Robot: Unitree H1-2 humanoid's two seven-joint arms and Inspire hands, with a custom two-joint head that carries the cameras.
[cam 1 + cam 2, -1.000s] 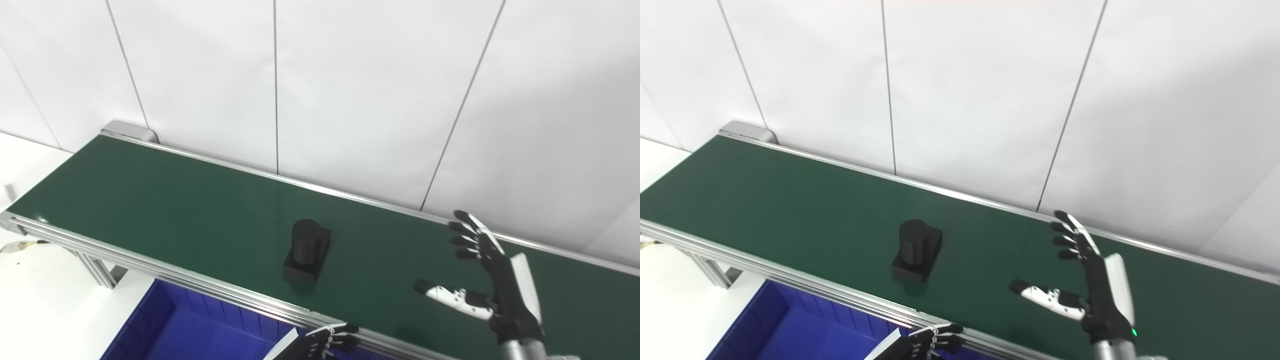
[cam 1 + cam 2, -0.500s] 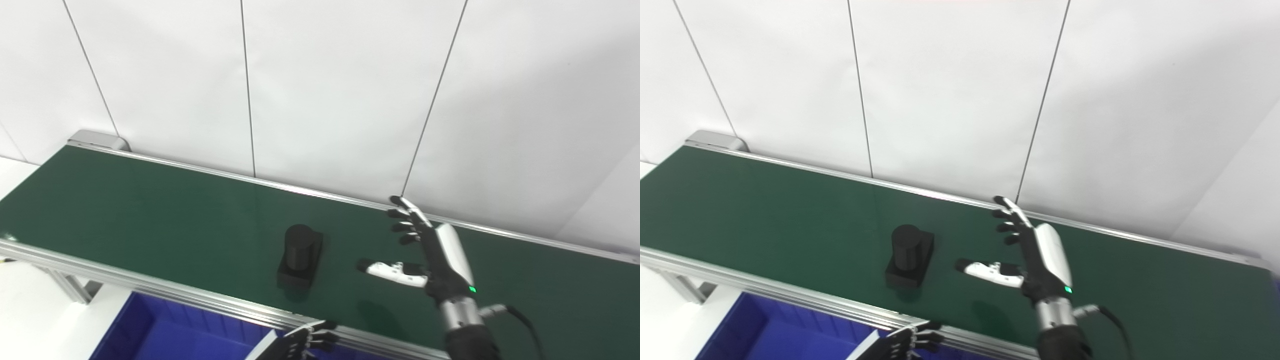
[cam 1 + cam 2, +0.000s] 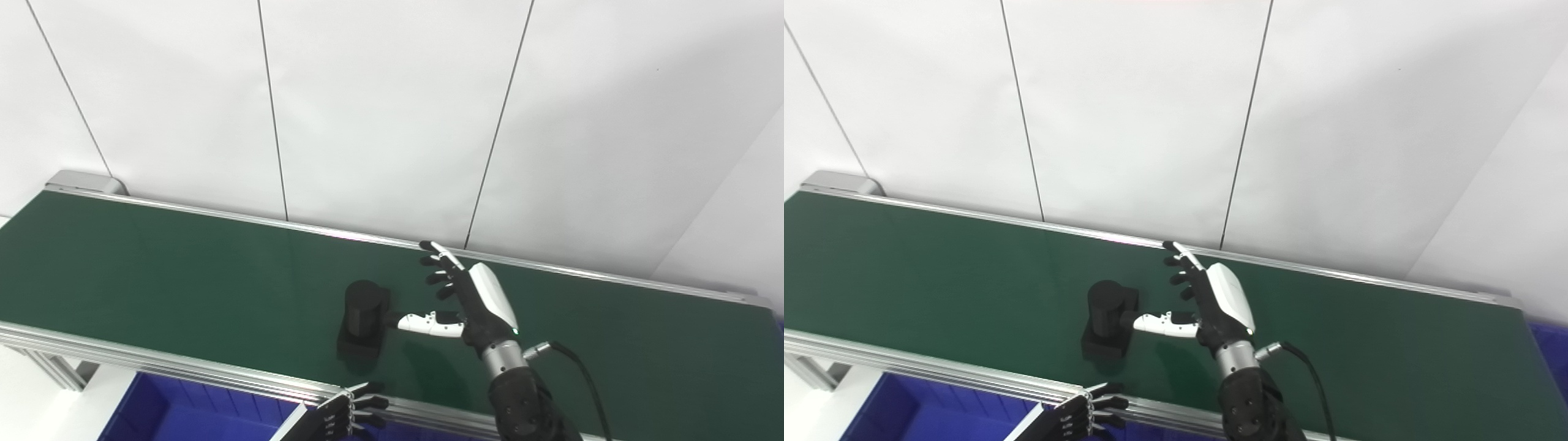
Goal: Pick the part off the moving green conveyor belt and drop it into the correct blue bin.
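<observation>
1. Part (image 3: 362,318): a black piece, a short upright cylinder on a flat rectangular base, sitting on the green conveyor belt (image 3: 184,269) near its front rail, roughly mid-length. Not lifted; its base rests flat on the belt.

2. Right hand (image 3: 465,300): over the belt just right of the part, fingers spread and pointing away toward the wall, thumb stretched sideways at the part. It grips nothing. The thumb tip looks to be at or touching the cylinder's side (contact can't be settled from either eye view).

3. Left hand (image 3: 352,413): low at the front rail, mostly cut off by the bottom edge. Fingers are open and extended to the right, with nothing visible in them.

4. Blue bin (image 3: 177,416): one shows below the front rail at lower left; a sliver of blue also sits at the far right edge in the right eye view, possibly a second bin.

5. Progress, as judged: reach essentially complete, grasp not made. Left to do: close on the part, lift it clear, carry it to a bin, release. Which bin is correct can't be read here.
</observation>
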